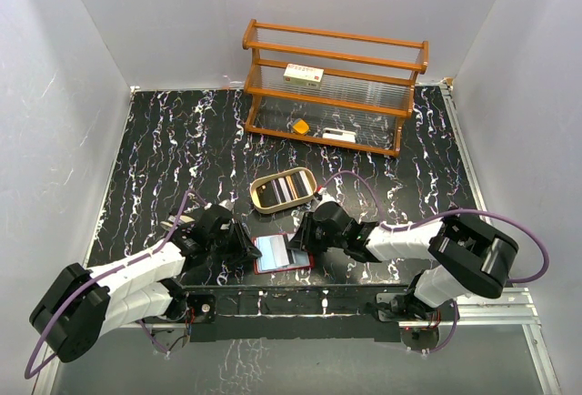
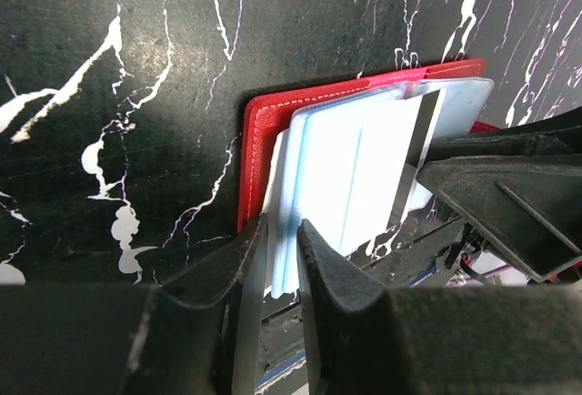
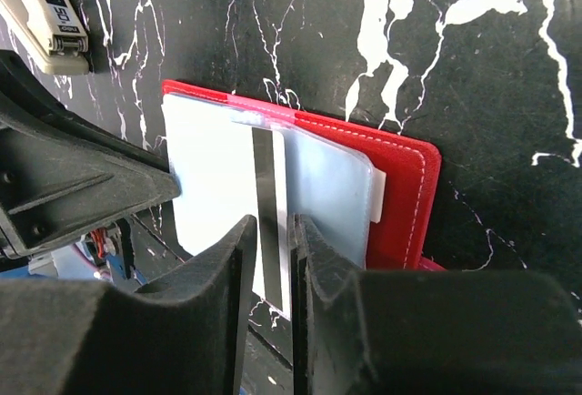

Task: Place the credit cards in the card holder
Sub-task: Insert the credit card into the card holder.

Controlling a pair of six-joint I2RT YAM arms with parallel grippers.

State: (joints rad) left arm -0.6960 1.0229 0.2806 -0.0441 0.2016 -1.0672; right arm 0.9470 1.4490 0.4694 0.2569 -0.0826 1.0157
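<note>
From above, the card holder (image 1: 284, 256) lies open on the black marbled table (image 1: 164, 158), near the front edge and between the two arms, its bluish pockets facing up. The left gripper (image 1: 247, 248) meets its left edge and the right gripper (image 1: 303, 238) its upper right corner. Just behind the holder sits a tan oval tray (image 1: 255, 197) with several credit cards (image 1: 286, 186) standing in a row in it, and a wooden rack (image 1: 336, 49) stands at the back of the table. The left wrist camera shows the left gripper's fingers (image 2: 323, 272) drawn almost together, nipping the near edge of the clear pocket leaves. The red cover spreads flat on the table beyond them. A pale card with a dark stripe (image 2: 421, 136) lies slantwise on the far side of the pockets, where the right gripper's black fingers reach in. In the right wrist camera, the right gripper's fingers stand a narrow slit apart directly over that striped card. The card's far end is tucked under a pocket's edge, but whether the fingers are gripping it cannot be told. A pale stapler-like tool (image 3: 45, 17) lies on the table beyond the holder's corner.
</note>
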